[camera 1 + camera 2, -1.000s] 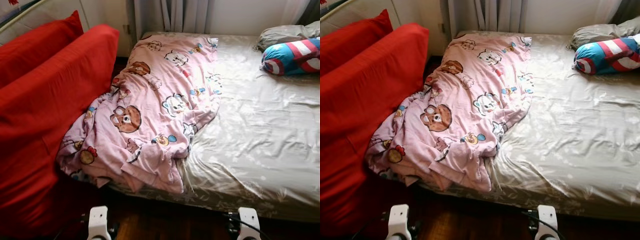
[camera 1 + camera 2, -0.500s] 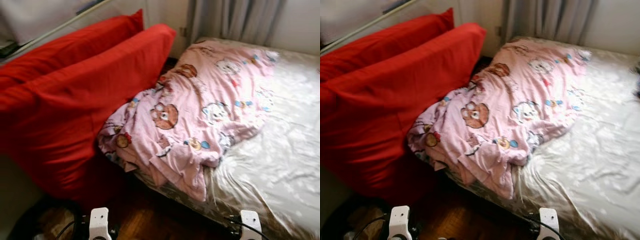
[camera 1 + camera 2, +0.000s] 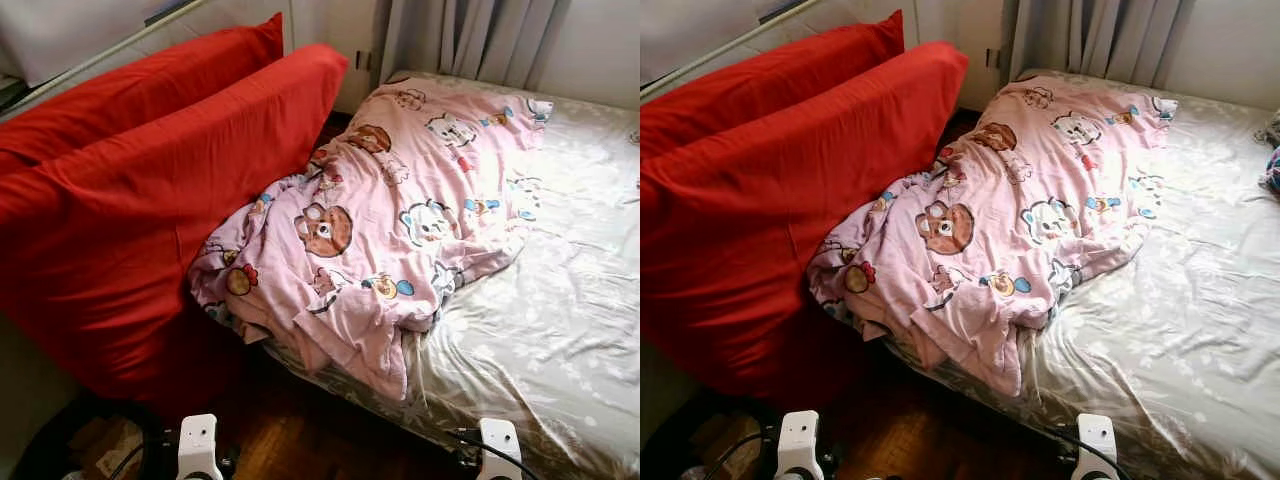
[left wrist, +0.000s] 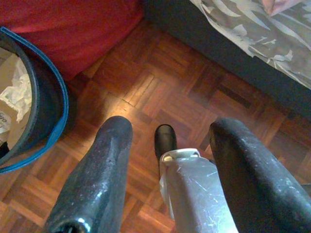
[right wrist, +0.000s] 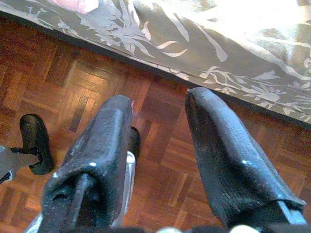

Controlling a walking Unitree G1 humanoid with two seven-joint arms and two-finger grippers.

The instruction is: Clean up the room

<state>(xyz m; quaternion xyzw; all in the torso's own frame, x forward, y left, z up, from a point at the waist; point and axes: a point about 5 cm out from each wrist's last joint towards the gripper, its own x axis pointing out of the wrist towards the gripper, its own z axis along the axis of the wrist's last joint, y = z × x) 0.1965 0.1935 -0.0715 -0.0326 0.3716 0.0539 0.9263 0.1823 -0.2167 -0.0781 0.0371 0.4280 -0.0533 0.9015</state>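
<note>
Two red cushions [image 3: 150, 190] stand against the left side of the bed [image 3: 560, 330], and one pink cartoon blanket [image 3: 390, 220] lies crumpled on the bed's left half, spilling over its near edge, with a strip of bare parquet floor [image 4: 160, 92] open along that edge. One blue-rimmed bin [image 4: 46, 97] holding paper sits on the floor left of the bed, below the cushions. The left gripper [image 4: 167, 160] and right gripper [image 5: 158, 145] both hang above the parquet by the bed's near edge, fingers spread apart, holding and touching nothing.

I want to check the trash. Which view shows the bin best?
The left wrist view: the bin shows its blue rim and crumpled paper inside, beside the red cushion. The eye views catch just its dark edge and some of the paper and cardboard inside at the lower left corner.
</note>
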